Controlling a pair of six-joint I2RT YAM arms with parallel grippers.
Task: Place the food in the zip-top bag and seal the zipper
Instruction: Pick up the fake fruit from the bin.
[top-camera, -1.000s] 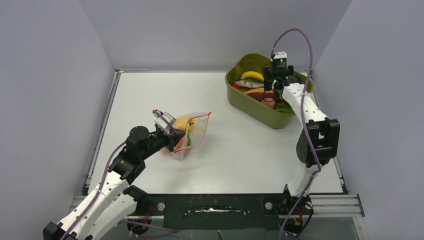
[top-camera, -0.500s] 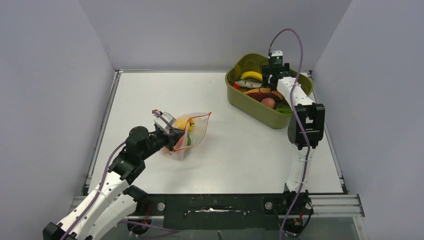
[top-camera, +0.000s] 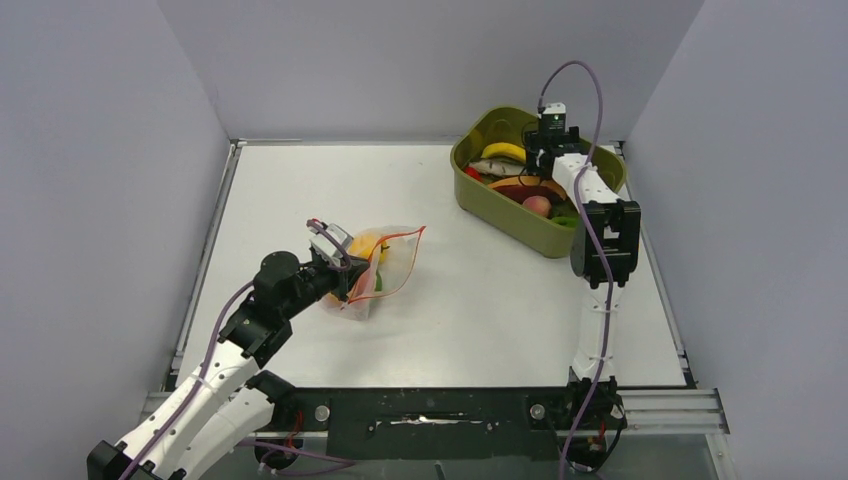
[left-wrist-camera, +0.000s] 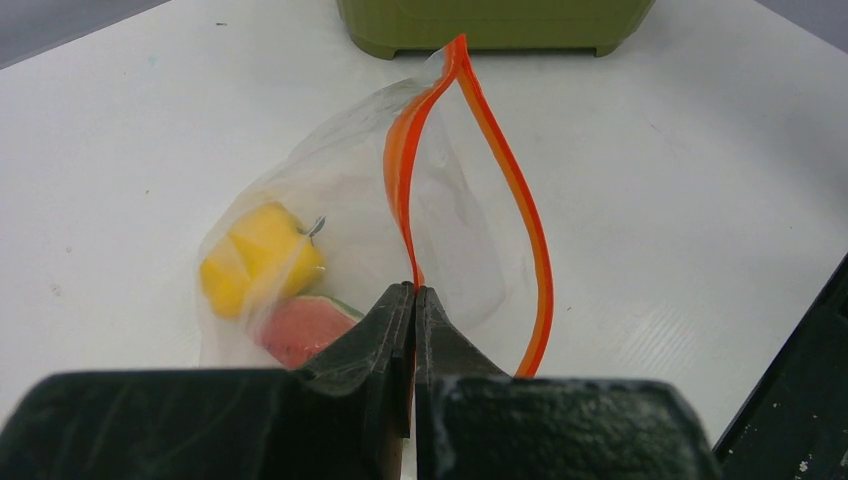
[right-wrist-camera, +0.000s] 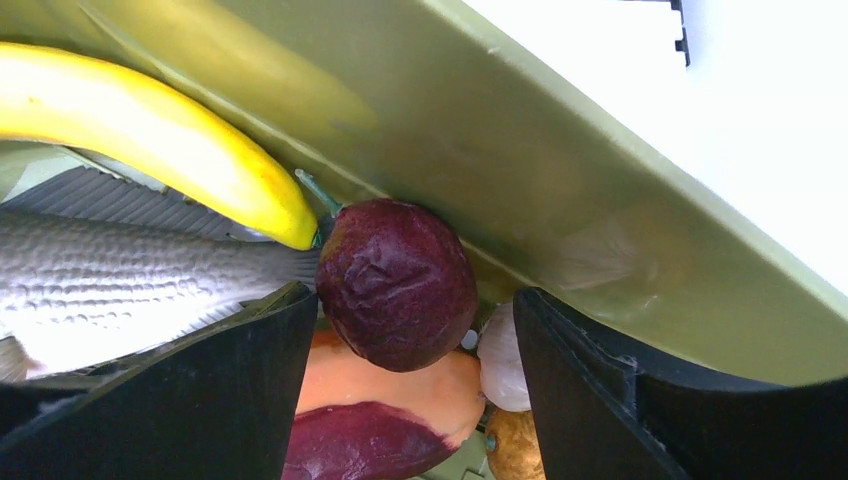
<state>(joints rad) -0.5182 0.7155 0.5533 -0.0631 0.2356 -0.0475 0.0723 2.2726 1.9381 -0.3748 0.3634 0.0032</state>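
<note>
The clear zip-top bag (top-camera: 385, 262) lies mid-table, its mouth gaping. Its red-orange zipper (left-wrist-camera: 520, 195) forms an open loop. Inside are a yellow pepper (left-wrist-camera: 258, 252) and a watermelon slice (left-wrist-camera: 303, 327). My left gripper (left-wrist-camera: 414, 292) is shut on the near lip of the bag's zipper strip. My right gripper (right-wrist-camera: 415, 320) is open, down inside the olive-green tub (top-camera: 505, 222), its jaws either side of a dark purple piece (right-wrist-camera: 397, 283). A banana (right-wrist-camera: 160, 130) lies just left of that piece. A peach (top-camera: 537, 205) sits in the tub.
The tub also holds a silvery toy fish (right-wrist-camera: 120, 285), an orange-and-maroon piece (right-wrist-camera: 390, 420), a white garlic-like piece (right-wrist-camera: 500, 360) and a brown piece (right-wrist-camera: 515, 445). The tub's inner wall (right-wrist-camera: 560, 200) is close to the right finger. Grey walls enclose the table.
My right arm has pushed farther back and down into the tub, its elbow folding in. The left gripper and bag have not moved.
</note>
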